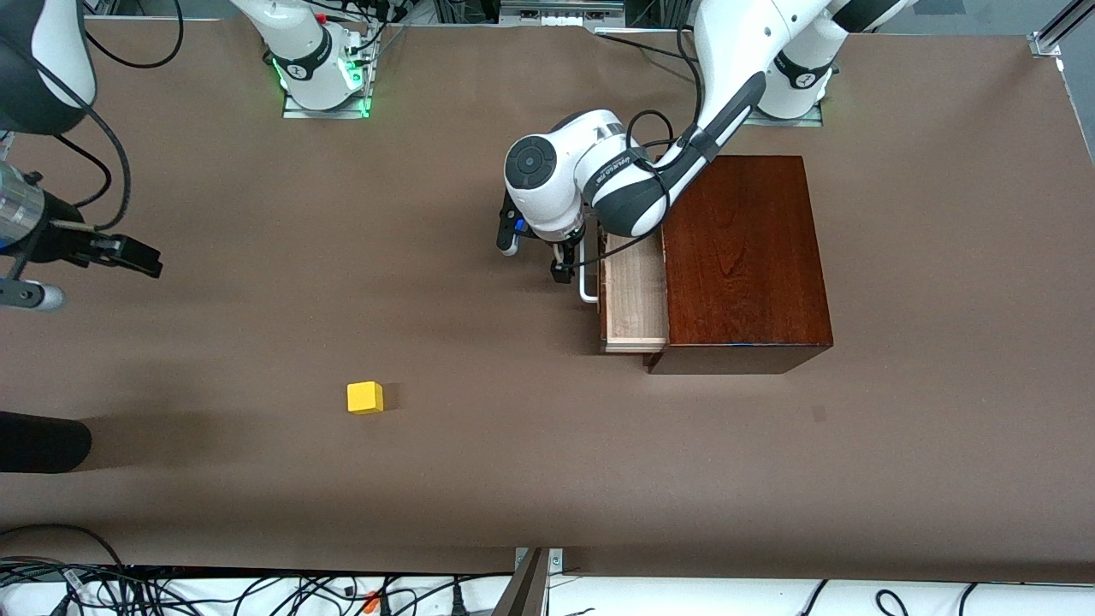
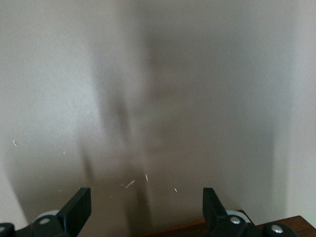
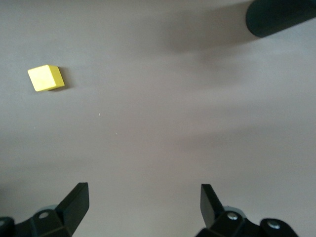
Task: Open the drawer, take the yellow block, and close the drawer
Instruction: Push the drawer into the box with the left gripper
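The drawer [image 1: 635, 295] is pulled partly out of the mahogany-coloured box [image 1: 744, 257], showing its pale wood tray and white bar handle [image 1: 587, 282]. My left gripper [image 1: 535, 261] is open and empty just in front of the handle, not touching it. In the left wrist view its open gripper [image 2: 146, 207] is over bare table, with a strip of the drawer's reddish-brown front [image 2: 197, 228] at the edge. The yellow block [image 1: 365, 397] lies on the table, nearer the front camera, toward the right arm's end. My right gripper [image 1: 137, 257] is open and empty above the table. In its wrist view, gripper [image 3: 144, 205] and block [image 3: 46, 77] are well apart.
A black cylindrical object [image 1: 38, 441] juts in at the table's right-arm end, nearer the front camera than the right gripper; it also shows in the right wrist view [image 3: 281, 17]. Cables hang along the front edge [image 1: 257, 590].
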You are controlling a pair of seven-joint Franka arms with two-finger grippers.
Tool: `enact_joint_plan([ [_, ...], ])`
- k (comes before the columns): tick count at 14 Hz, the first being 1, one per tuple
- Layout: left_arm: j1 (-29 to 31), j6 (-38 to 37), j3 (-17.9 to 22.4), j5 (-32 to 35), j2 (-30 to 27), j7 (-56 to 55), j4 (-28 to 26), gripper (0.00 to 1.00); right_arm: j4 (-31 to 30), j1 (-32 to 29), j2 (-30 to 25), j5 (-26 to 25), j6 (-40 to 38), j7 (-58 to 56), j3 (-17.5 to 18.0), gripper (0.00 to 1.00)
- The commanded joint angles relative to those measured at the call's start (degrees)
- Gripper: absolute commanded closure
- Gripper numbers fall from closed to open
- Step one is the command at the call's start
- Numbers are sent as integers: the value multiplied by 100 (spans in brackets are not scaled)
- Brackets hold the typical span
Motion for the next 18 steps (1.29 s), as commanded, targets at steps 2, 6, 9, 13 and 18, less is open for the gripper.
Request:
enact_joint_plan([
  [2,21,-281,157,236,-91,-10,41,0,-901,-10,-1025,90,36,-151,-18,0],
  [6,143,-491,184,245,-170,-2,41,0,-813,77,-1087,81,-17,-616,-193,0],
  [9,267,-597,175,236,-214,34,41,0,-708,1067,-1070,63,-17,-661,-1140,0],
  [13,451,-667,175,245,-223,34,32,0,-646,1264,-1061,54,-113,-687,-1310,0],
  [18,566,-773,166,236,-275,42,32,0,-567,1186,-1035,98,-325,-644,-1180,0],
])
